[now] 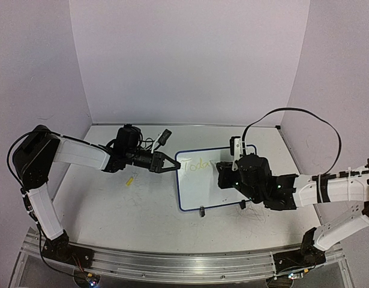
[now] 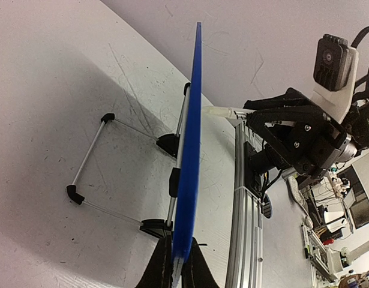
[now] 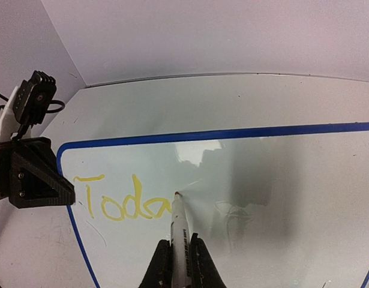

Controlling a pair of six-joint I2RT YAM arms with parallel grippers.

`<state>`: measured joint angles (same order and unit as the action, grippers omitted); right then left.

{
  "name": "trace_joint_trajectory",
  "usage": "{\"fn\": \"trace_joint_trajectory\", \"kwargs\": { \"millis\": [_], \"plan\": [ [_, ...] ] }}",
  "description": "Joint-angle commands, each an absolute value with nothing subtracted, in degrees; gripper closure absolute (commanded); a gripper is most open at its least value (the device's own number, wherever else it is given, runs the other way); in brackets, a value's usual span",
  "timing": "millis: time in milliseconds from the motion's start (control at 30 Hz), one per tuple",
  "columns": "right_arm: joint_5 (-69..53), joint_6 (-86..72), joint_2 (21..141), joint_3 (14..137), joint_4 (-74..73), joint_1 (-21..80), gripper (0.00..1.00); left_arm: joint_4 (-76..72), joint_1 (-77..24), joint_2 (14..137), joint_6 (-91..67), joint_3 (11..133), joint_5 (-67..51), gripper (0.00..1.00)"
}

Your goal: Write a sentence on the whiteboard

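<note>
Now one whiteboard [image 1: 199, 189] stands with its long axis left-right; left fingers [image 2: 160, 270] pinch its edge, right fingers [image 3: 159, 267] clamp one marker [image 3: 179, 222] pointing at yellow writing [image 3: 121, 205] "Toda".

Whiteboard [image 1: 199, 185] on table [image 1: 121, 213]; cap [image 1: 131, 180], perhaps, left of it
</note>
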<state>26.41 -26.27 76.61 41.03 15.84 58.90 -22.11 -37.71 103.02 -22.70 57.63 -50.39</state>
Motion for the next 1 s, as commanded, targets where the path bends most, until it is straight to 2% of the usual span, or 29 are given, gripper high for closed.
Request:
{"fn": "trace_joint_trajectory", "kwargs": {
  "millis": [0, 967],
  "plan": [
    [28.2, -25.7, 77.4, 43.1, 16.3, 58.6, 1.0, -22.0, -38.2, 100.7, -24.2, 57.3, -52.2, 1.0],
    [27.4, -29.4, 74.1, 39.5, 11.3, 58.9, 1.0, -22.0, -38.2, 101.0, -24.3, 57.6, -52.3, 1.0]
  ]
}}
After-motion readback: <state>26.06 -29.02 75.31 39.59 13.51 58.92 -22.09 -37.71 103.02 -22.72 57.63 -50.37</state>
